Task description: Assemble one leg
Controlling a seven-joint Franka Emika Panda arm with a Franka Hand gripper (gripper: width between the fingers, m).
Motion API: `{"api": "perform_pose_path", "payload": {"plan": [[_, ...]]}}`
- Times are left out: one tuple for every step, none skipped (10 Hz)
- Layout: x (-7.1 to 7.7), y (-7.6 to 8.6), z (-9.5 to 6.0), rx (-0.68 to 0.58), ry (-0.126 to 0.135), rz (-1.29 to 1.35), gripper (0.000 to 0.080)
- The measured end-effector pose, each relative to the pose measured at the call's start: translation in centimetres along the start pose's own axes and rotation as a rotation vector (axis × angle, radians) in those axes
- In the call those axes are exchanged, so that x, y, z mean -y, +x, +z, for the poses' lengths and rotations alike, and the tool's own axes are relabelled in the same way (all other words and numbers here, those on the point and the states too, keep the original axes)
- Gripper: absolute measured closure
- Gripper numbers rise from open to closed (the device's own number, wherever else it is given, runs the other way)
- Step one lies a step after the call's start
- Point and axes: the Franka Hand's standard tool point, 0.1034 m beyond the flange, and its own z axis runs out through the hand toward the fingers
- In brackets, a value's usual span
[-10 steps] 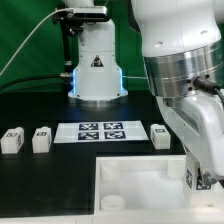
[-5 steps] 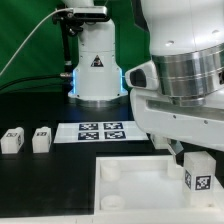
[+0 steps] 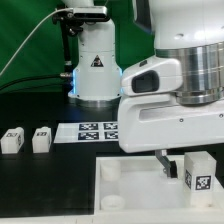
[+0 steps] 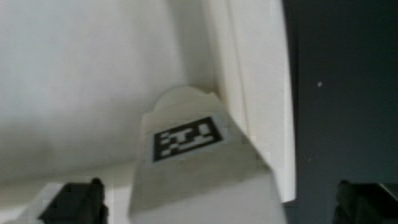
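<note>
A leg (image 3: pixel 198 173), a small white block with a tag, stands upright at the near corner of the white tray (image 3: pixel 130 185) on the exterior view's right. My gripper (image 3: pixel 186 161) is open above and around it, one dark finger (image 3: pixel 163 163) showing beside it. In the wrist view the leg (image 4: pixel 199 150) stands between my fingertips (image 4: pixel 75 202) with a gap on each side, next to the tray's rim (image 4: pixel 249 60); the gripper (image 4: pixel 222 203) grips nothing. Two more legs (image 3: pixel 12 139) (image 3: pixel 41 139) lie on the black table at the left.
The marker board (image 3: pixel 92 131) lies behind the tray. The arm's base (image 3: pixel 95 62) stands at the back before a green backdrop. My arm's bulk hides the table to the right of the marker board.
My arm has swung toward the exterior view's left, now hiding the leg by the marker board. The tagged leg on the tray has stayed in place.
</note>
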Motion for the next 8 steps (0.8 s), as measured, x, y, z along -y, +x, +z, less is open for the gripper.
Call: {"api": "perform_pose_path", "payload": {"plan": [[-0.14,0.08,0.04,-0.006,0.0,-0.004,0.015],[-0.12,0.08,0.04,-0.005,-0.001,0.032,0.026],[-0.14,0.08,0.04,-0.006,0.0,0.042,0.0397],[-0.27,0.07,0.04,-0.005,-0.001,0.137,0.0397],[-0.42,0.07,0.04,-0.006,-0.001,0.23,0.0501],[-0.53,0.08,0.03,-0.006,-0.002,0.336,0.0501],[-0.58,0.08,0.03,-0.006,-0.001,0.399,0.0501],[-0.8,0.12,0.0,-0.007,0.003,0.587,0.0501]]}}
